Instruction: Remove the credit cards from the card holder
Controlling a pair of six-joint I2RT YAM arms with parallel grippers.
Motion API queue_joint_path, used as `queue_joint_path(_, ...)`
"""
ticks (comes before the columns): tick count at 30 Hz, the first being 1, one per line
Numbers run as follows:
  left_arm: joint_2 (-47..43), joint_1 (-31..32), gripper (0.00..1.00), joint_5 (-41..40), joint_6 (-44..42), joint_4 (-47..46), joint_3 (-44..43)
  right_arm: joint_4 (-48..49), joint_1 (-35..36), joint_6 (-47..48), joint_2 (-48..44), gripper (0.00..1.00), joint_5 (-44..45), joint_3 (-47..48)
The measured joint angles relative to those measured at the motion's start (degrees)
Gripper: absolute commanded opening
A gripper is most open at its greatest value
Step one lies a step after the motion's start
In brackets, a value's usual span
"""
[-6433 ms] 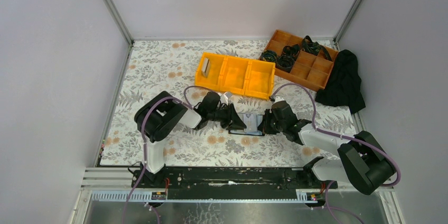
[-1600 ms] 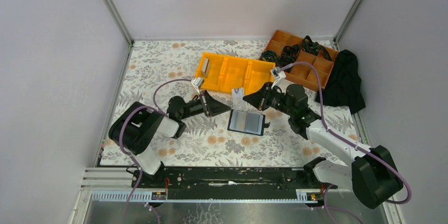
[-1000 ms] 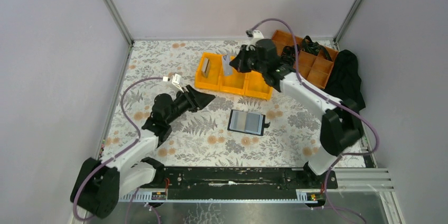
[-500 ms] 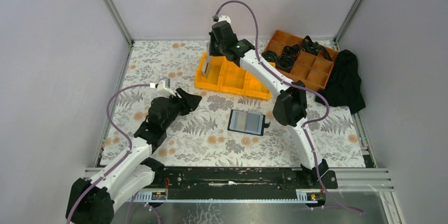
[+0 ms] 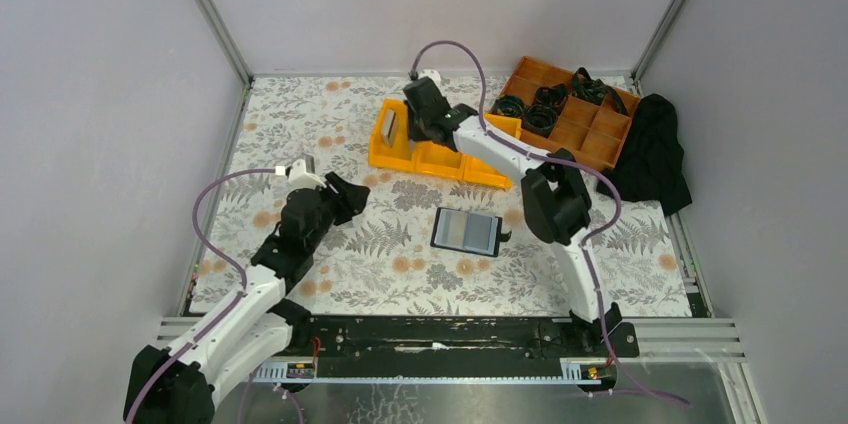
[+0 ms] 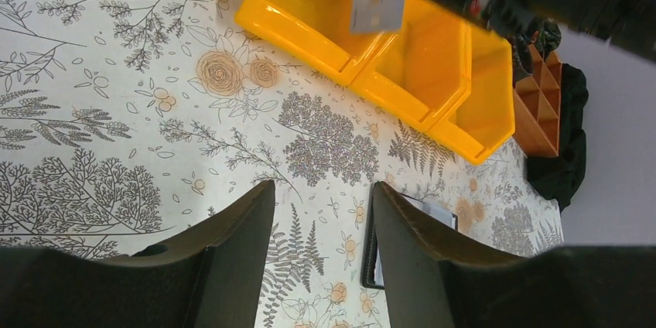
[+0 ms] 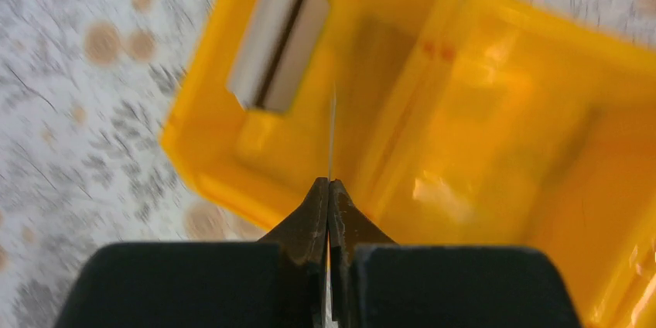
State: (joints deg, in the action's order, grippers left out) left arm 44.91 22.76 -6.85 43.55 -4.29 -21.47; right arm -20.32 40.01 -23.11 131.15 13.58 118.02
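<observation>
Overhead view from behind; both wrist views toward yellow bin [image 5: 400, 157]

Right hand [image 7: 329, 185] pinched tight on a far-stretched arm; left hand [image 6: 322, 189] parted.

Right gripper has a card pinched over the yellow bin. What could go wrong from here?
1. The held card is pinched only at its edge by the right gripper; it may slip or tip and miss the end compartment of the yellow bin.
2. Lowering it could knock the leaning cards resting against that compartment's wall.
</observation>
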Motion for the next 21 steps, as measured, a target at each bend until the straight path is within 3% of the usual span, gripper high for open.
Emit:
queue_joint_path(5, 0.5, 0.0, 0.57, 2.19, -0.42, -1.53, 0.0, 7.82, 0.02, 0.17, -12.57, 0.0, -7.41, -21.49)
queue_joint_path(11, 2.03, 0.0, 0.57, 7.91, -0.35, -9.51, 0.09, 18.18, 0.0, 0.2, -38.62, 0.0, -17.73, -43.1)
queue_joint_path(16, 4.28, 0.0, 0.58, 12.02, -0.02, -14.01, 0.09, 24.48, 0.0, 0.2, -54.49, 0.0, -21.53, -50.84)
queue_joint_path(21, 5.14, 0.0, 0.57, 18.82, 1.07, -21.68, 0.66, 26.82, -0.04, -0.92, -61.31, 0.0, -26.82, -57.99)
